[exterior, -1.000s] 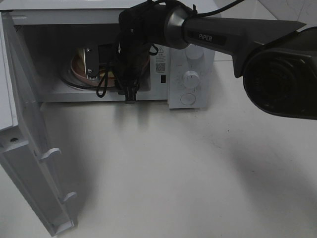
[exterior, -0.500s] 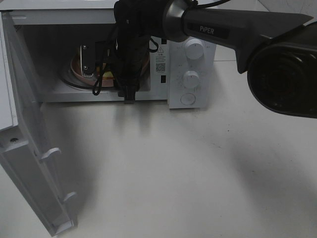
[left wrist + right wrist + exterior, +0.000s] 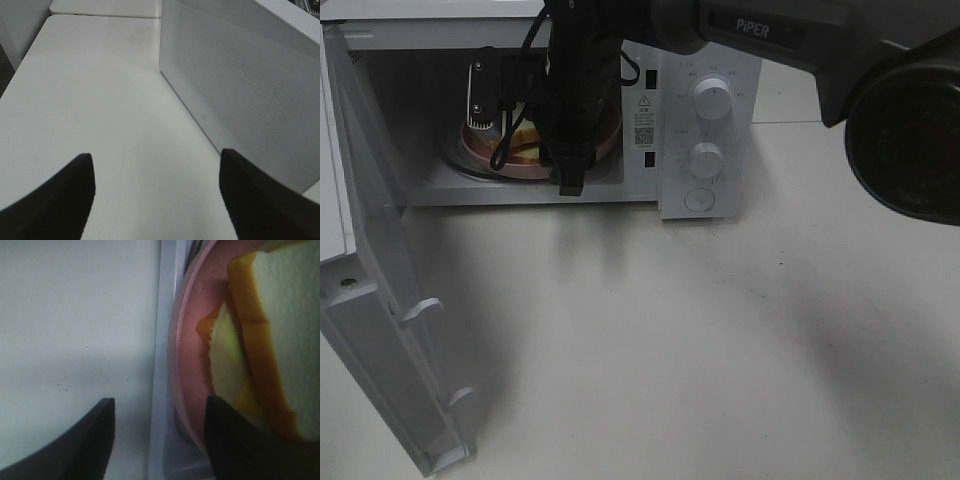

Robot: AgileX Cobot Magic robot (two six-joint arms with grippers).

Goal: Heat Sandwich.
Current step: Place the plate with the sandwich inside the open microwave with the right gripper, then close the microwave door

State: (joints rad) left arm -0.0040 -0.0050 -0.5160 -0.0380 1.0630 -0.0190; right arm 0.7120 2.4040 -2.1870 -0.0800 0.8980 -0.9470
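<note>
Fingers (image 3: 240, 445) of right gripper (image 3: 160, 405) spread either side of pink plate (image 3: 192, 340) rim, grasping nothing. Left gripper (image 3: 156, 155) spread, empty. Sandwich (image 3: 295, 340) on plate inside microwave (image 3: 710, 110), far left. Judged light, soft, layers liable to slide; take by stiff plate rim, level.

We see a robot test bench arranged like a small kitchen: a white microwave (image 3: 705, 150) with round knobs (image 3: 711, 98) stands near the far edge of a plain white table (image 3: 720, 350), under a black robot arm (image 3: 770, 28).

A white microwave (image 3: 712, 128), door (image 3: 370, 300) swung open, stands on a pale table (image 3: 720, 350).
</note>
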